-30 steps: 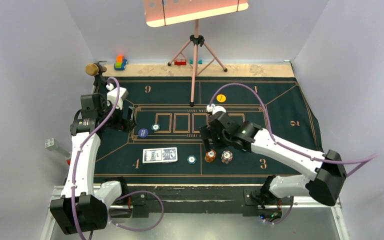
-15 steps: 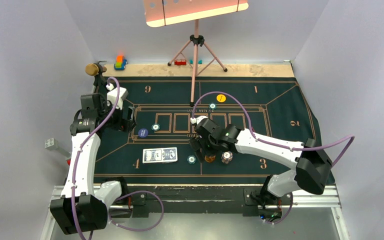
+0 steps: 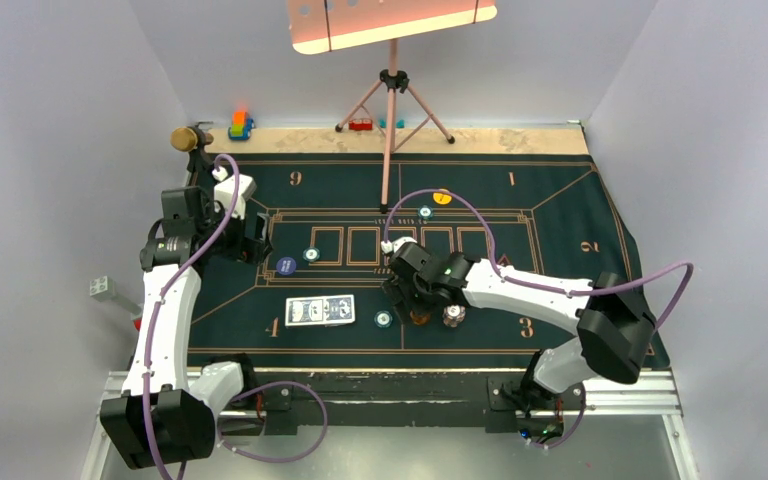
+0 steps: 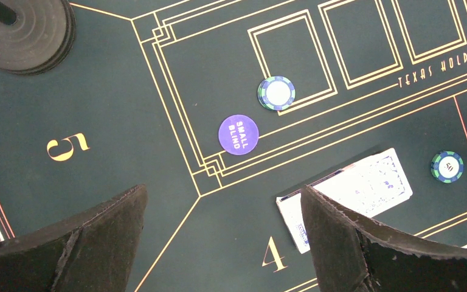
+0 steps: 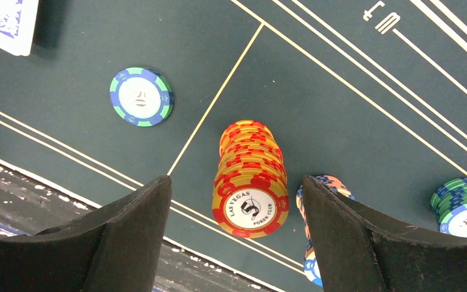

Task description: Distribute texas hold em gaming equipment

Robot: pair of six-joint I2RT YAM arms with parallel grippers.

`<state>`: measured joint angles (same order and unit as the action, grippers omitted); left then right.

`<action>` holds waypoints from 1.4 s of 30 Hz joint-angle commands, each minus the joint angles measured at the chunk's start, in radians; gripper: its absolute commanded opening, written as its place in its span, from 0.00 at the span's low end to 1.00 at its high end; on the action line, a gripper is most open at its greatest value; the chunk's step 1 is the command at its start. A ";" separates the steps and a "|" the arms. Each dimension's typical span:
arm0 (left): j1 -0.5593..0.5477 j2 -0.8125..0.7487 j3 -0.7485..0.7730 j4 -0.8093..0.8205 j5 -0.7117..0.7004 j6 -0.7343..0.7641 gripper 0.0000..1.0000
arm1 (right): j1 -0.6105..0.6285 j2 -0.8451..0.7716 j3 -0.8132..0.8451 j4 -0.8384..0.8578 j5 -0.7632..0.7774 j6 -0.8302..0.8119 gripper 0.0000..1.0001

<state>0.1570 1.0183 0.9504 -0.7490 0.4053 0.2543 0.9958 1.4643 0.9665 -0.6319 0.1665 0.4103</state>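
One stack matters here: the orange-red chip stack [image 5: 250,182] stands upright on the felt of the counter [image 3: 580,180], right between the fingers of your right pincer [image 5: 235,182]. The jaws are apart and straddle it. There is felt showing on both sides, so nothing is gripped yet. The gap looks a little narrower on the right-hand finger's side. The stack's long axis runs vertically, so the squeeze would go across its round sides.

Watch the neighbour: a blue-and-orange stack [image 5: 316,243] sits just beside that same finger, partly hidden by it, and closing could nudge it.

Your right arm reaches from its base at the near right across toward the middle of the felt, wrist pitched down over the stack. It is by far the nearer arm.

Your left pincer [image 4: 223,191] hangs open and empty at the left side, above the felt near the cards [image 4: 346,194] and the small-blind button [image 4: 238,135], well apart from the stack.
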 commanded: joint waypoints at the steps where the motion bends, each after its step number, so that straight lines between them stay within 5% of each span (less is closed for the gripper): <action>1: 0.009 -0.014 -0.007 0.013 0.009 0.011 1.00 | 0.004 -0.001 -0.012 0.036 0.031 -0.002 0.78; 26: 0.008 -0.020 -0.009 0.013 0.009 0.010 1.00 | 0.004 0.003 -0.024 0.035 0.057 0.010 0.33; 42: 0.008 -0.021 -0.011 0.010 0.018 0.007 1.00 | 0.003 -0.025 0.080 -0.049 0.094 -0.016 0.19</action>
<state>0.1570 1.0161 0.9504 -0.7490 0.4053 0.2539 0.9958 1.4784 0.9817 -0.6529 0.2226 0.4072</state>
